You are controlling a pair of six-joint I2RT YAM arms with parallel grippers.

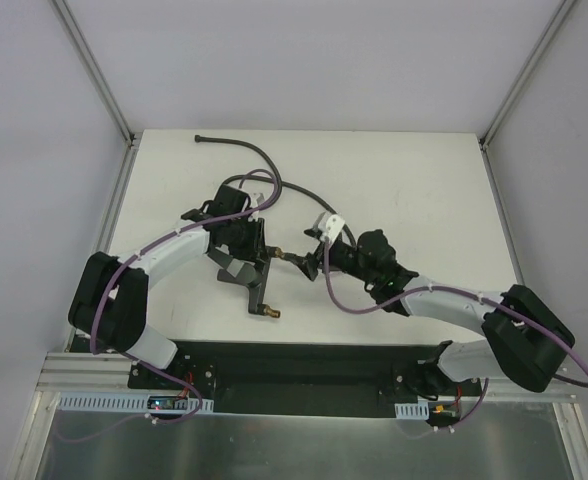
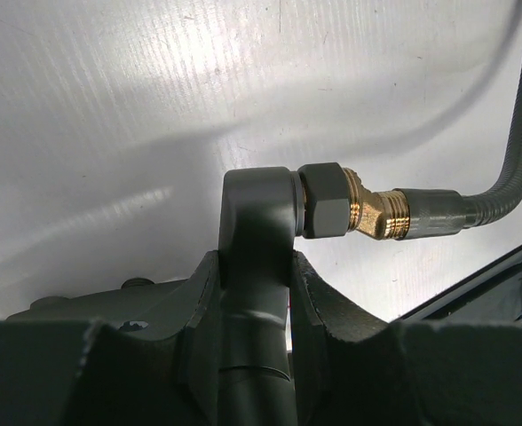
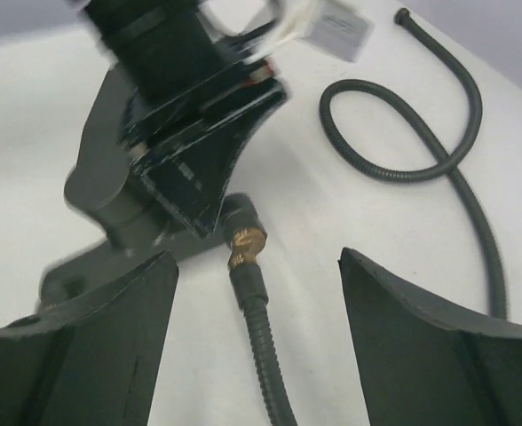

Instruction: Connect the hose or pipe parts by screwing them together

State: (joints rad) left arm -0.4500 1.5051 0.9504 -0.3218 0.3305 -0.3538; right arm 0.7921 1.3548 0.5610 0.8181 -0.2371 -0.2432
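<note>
The fingers (image 3: 110, 337) of the right gripper (image 3: 257, 262) stand wide apart and hold nothing. In the right wrist view, the long thin dark grey flexible hose (image 3: 259, 346) runs up between them, touching neither. Its small brass end nut (image 3: 246, 246) sits near the middle of the view, between the fingertips.

That nut meets the short dark grey forked fitting (image 2: 254, 209) at the fitting's side port. In the left wrist view the brass sits against a grey hex collar (image 2: 325, 201) at three o'clock of the fitting's head. The left gripper (image 2: 254, 257) is closed narrowly on the fitting's stem, one finger on each side of it.

From above, the two grippers face each other near the middle of the white table (image 1: 404, 180), with the left gripper at nine o'clock of the right. One leg of the fitting points toward six o'clock and ends in a brass threaded tip (image 1: 274, 312).

Farther back, the hose curls into a loop at one o'clock of the left gripper. It then trails off to its free end (image 1: 199, 138) at eleven o'clock, by the table's far edge.
</note>
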